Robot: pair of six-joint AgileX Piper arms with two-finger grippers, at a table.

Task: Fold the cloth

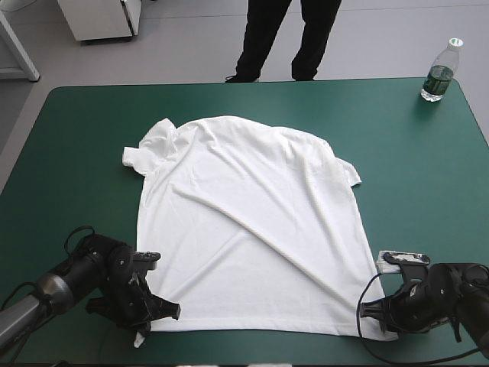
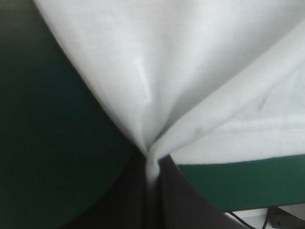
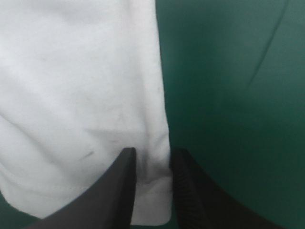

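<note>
You are looking at the T-shirt (image 1: 252, 229) lying spread flat in the middle of the table (image 1: 76, 138), collar toward the far edge and hem toward the robot. Your left gripper (image 1: 164, 312) is clenching the near left hem corner, the cloth bunching up between its fingers (image 2: 181, 191). Your right gripper (image 1: 368, 313) is closing on the near right hem corner, the fabric sitting between its fingers (image 3: 121, 191). A clear bottle (image 1: 441, 70) is standing upright at the far right corner, cap on; you cannot tell how full it is.

Both arms sit low, wrists angled inward. Left gripper (image 2: 151, 161) fingers clamp the T-shirt (image 1: 244, 229). Right gripper (image 3: 152, 160) fingers, still partly open, are closing on it.
</note>
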